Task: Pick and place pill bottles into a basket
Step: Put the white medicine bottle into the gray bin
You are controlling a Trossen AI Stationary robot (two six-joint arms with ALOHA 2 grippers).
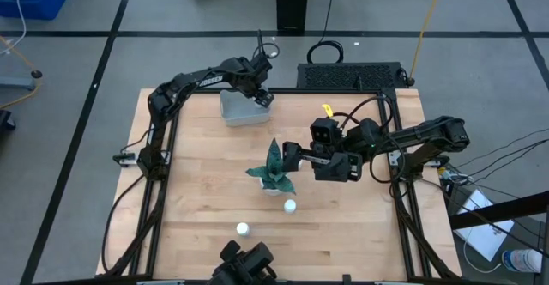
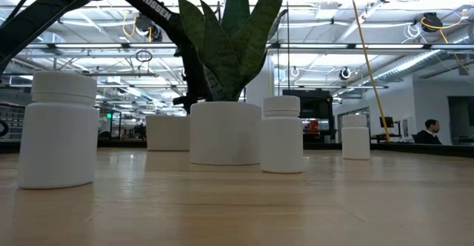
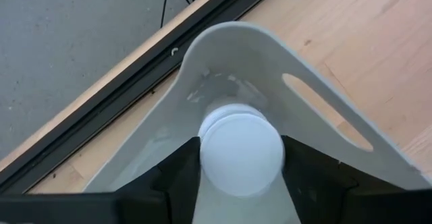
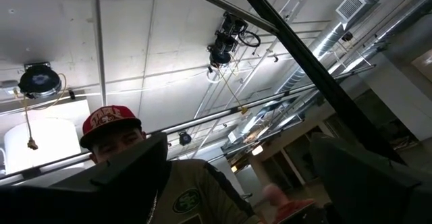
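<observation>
My left gripper (image 1: 264, 98) is at the table's far edge, shut on a white pill bottle (image 3: 241, 151) over the pale grey-blue basket (image 1: 241, 111), whose wall also shows in the left wrist view (image 3: 233, 45). Two more bottles stand upright on the table, one (image 1: 290, 205) by the plant and one (image 1: 243, 229) nearer the front. The low view shows them (image 2: 282, 135) (image 2: 58, 131) and a third bottle (image 2: 355, 138) farther back. My right gripper (image 1: 290, 156) is open and empty beside the plant's leaves. In its wrist view its fingers (image 4: 128, 166) frame the ceiling. My left gripper pinches the bottle between its two fingers (image 3: 177, 178) at the sides of its top end (image 3: 206, 158). The fingers come from above, pointing down. The bottle stands upright inside the basket's walls. Whether its base rests on the basket's floor, I cannot tell.
A potted plant (image 1: 274, 173) with long green leaves stands mid-table in a white pot (image 2: 225, 133), close to my right gripper. The table's black frame (image 1: 343, 89) runs behind the basket. A person (image 4: 115, 133) shows beyond the table.
</observation>
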